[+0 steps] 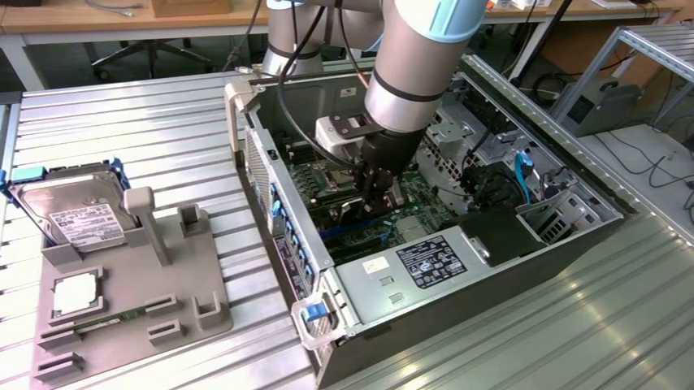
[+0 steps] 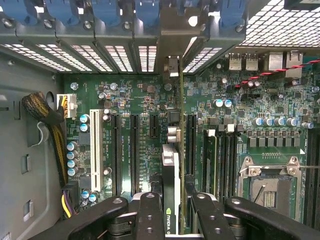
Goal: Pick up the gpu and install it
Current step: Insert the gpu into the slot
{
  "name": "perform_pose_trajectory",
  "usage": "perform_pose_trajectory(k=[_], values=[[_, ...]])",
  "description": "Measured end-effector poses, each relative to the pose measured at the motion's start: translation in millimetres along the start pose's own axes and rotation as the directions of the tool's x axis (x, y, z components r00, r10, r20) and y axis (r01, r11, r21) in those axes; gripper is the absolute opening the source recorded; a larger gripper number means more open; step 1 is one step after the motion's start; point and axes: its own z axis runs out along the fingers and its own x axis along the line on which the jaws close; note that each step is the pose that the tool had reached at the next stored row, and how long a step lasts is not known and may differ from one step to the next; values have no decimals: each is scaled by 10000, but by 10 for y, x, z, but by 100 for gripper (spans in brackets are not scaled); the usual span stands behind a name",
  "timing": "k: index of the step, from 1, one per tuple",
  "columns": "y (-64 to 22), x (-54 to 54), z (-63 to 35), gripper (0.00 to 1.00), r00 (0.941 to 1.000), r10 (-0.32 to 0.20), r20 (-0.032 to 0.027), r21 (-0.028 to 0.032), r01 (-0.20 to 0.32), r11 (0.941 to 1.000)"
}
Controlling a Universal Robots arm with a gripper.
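Note:
The gpu appears edge-on in the wrist view, a thin dark card with a green-lettered label near my fingers and its pale metal bracket at the far end, by the case's rear slot openings. My gripper is shut on it, one black finger on each side. The card stands upright over the green motherboard, between two long black expansion slots; whether it sits in a slot is hidden. In the exterior view my gripper reaches down inside the open computer case.
On the exterior view's left, a grey fixture holds the silver hard drive in its blue-edged frame, a square chip and a slim green memory stick. Cables, drive cages and the power supply crowd the case interior.

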Motion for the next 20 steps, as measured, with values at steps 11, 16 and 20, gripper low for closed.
perform_pose_trajectory(k=[11,16,20], values=[[0,1,25,27,10000,4,-3,-1,-4,10000],[0,2,30,27,10000,31,-1,0,-31,10000],[0,2,34,27,10000,53,1,2,-53,10000]])
